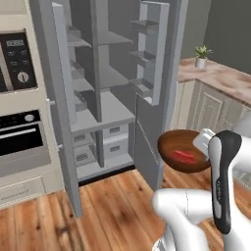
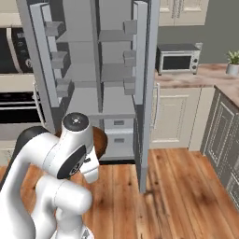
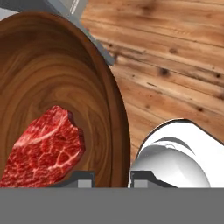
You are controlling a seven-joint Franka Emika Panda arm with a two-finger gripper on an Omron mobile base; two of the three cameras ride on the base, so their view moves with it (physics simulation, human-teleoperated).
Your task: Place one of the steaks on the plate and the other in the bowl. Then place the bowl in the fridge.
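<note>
The robot's jaws (image 3: 111,177) are pinched nearly shut on the rim of the small round dark reddish-brown wooden bowl (image 1: 177,149), one dark finger tip (image 3: 78,178) inside the wall and the other outside it. The bowl is held tilted in the air above the wooden plank floor (image 1: 112,206), just in front of the tall grey two-door fridge (image 1: 105,93), whose doors stand open on grey shelves and door bins. A flat raw-red steak (image 3: 43,146) with white marbling lies inside the bowl against its lower side, close to the jaws.
</note>
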